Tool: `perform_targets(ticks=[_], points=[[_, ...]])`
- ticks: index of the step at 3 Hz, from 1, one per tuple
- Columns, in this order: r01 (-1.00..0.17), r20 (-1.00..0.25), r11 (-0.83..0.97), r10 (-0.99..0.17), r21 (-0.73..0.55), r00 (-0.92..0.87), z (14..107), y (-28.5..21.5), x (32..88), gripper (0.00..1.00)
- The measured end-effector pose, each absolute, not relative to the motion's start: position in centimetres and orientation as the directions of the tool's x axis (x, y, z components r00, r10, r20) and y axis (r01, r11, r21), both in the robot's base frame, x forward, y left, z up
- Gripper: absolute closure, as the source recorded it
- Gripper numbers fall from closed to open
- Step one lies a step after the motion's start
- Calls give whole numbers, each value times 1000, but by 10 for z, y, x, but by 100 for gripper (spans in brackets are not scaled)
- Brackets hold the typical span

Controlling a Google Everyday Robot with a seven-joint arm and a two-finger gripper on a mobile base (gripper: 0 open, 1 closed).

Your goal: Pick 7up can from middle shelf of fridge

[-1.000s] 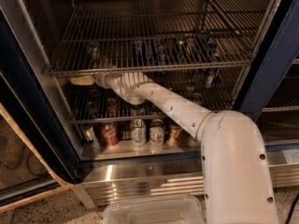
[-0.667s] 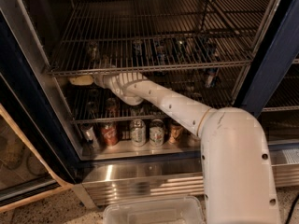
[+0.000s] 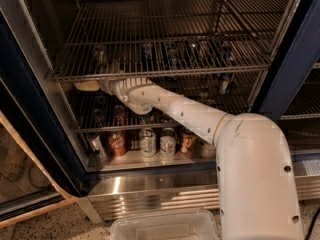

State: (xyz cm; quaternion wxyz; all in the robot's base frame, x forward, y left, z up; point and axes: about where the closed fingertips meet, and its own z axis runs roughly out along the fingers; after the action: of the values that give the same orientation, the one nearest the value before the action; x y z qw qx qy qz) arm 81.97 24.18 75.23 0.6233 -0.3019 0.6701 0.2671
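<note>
The fridge stands open, with a dark blue frame and several wire racks. My white arm reaches in from the lower right, between the upper rack and the middle shelf. The gripper is at the left end, just under the upper rack's front rail, with a tan tip pointing left. A pale silvery can, apparently the 7up can, shows dimly through the rods just above and behind the gripper. The rack hides whether the gripper touches it.
More cans show through the rods further right. A row of cans stands on the fridge floor, a red one among them. A ribbed steel panel is below, and a clear plastic bin in front.
The arm and gripper have barely moved. The cans stand as before.
</note>
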Motion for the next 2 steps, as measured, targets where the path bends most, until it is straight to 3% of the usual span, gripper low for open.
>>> perform_targets(ticks=[2], points=[[-687, -997, 726, -65, -27, -29, 755, 223, 825, 0]])
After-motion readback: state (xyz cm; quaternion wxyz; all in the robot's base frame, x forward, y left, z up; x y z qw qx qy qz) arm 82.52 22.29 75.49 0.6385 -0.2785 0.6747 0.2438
